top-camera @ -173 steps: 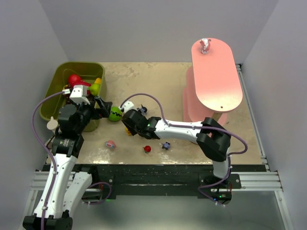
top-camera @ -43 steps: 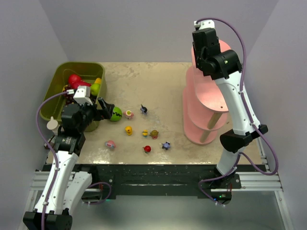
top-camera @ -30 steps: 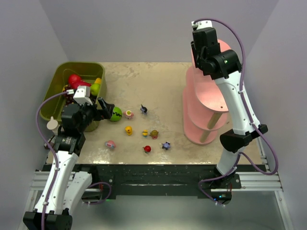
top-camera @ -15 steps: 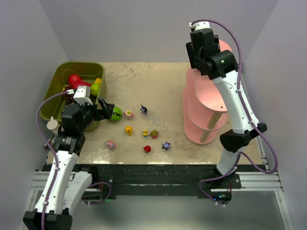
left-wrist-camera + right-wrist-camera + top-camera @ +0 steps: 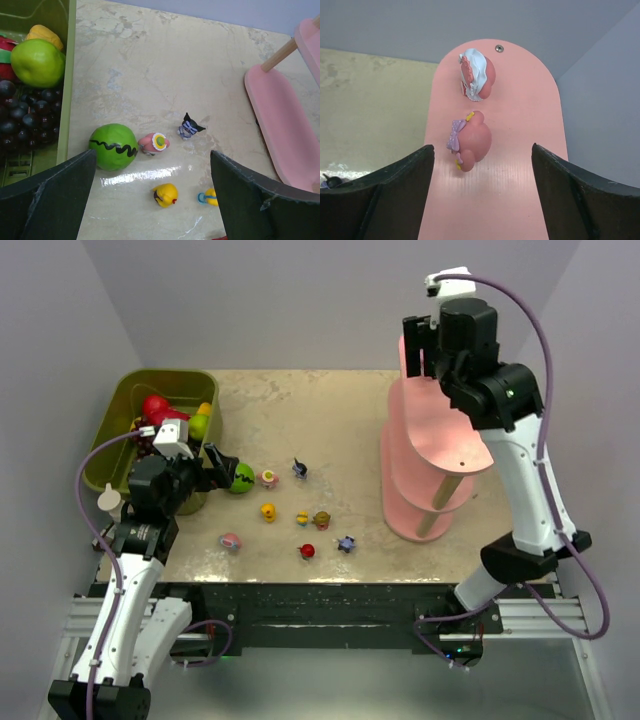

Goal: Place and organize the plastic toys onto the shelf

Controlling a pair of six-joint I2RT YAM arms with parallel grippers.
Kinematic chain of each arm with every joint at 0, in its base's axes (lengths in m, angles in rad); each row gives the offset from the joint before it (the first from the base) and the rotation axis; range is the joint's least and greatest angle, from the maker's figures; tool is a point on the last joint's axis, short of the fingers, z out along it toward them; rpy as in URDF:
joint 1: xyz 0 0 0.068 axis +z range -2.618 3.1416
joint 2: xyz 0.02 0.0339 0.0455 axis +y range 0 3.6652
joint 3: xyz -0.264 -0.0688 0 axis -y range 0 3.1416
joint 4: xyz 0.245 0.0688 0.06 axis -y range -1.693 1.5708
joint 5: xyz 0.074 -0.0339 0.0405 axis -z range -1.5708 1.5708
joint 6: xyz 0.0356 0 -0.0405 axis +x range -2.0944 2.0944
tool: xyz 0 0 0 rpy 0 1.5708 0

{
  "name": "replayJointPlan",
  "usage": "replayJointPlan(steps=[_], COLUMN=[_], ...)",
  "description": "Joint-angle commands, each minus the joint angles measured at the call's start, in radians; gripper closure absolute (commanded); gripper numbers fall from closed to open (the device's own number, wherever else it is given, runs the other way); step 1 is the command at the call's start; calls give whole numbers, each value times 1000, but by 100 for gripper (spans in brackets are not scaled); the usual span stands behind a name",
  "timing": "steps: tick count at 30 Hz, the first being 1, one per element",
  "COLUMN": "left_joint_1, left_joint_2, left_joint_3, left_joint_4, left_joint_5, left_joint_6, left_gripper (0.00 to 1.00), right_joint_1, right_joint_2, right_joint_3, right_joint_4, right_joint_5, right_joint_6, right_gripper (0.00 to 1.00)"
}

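Progress: the right pincer (image 5: 482, 170) stands spread over the shelf's top board (image 5: 520, 125) with nothing between its fingers. Directly below the gap lies a pink figurine with a purple bow (image 5: 470, 140). Just beyond it, toward the far rounded end of the board, lies a pink figurine with a pale blue cap (image 5: 477, 75). The two lie close together. That makes two toys placed, both on the top tier. No toy shows on the visible parts of the two lower boards.

The left pincer (image 5: 152, 165) is spread wide and empty. Just ahead of its gap is a pink figurine with a yellow-green disc (image 5: 154, 142), and a dark blue-purple figurine (image 5: 188, 127) stands a little farther out to the right. A yellow figurine (image 5: 165, 194) lies below the gap, nearer the wrist. A green ball with a black zigzag (image 5: 113, 146) sits beside the left finger. The overhead view shows eight small figurines loose on the table, among them an orange-brown figurine (image 5: 322, 519) and a red figurine (image 5: 307, 551). Judged from this, most of the job remains.

Pose: the right arm rises from its base at the near edge. Its forearm reaches up and back, and the wrist points mostly level over the far end of the top board. The left arm is folded low, with its wrist beside the olive bin (image 5: 65, 75) and aimed at the table centre.
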Motion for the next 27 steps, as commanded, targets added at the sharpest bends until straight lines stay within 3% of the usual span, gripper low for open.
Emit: replayJointPlan(steps=[1,7,11,15,22,27], left_joint_1=[5,5,5,5,5,5], left_joint_2=[-9,-29,-46,-51,-51,-109], left_joint_3=[6,7,12,9,13,57], left_joint_4=[26,18,0,-2,-14,-71], left_joint_5=[-2,-7,-28,-38,-93,-344], left_joint_6=[-7,1,19,21,4,-36], left_gripper=[0,0,0,0,0,0], right_joint_1=[-1,16,51,233,447,581], right_joint_2=[-149,-380,-428,-427,-327,-246], right_joint_3=[-115,-431,-525,-585,-680,-805], right_joint_4=[140,433,539,555,559,636], right_joint_5=[-213,-677,-871,-842,-750,-738], right_joint_6=[12,55,98,69,60,63], right_gripper=[19,19,19,19,19,19])
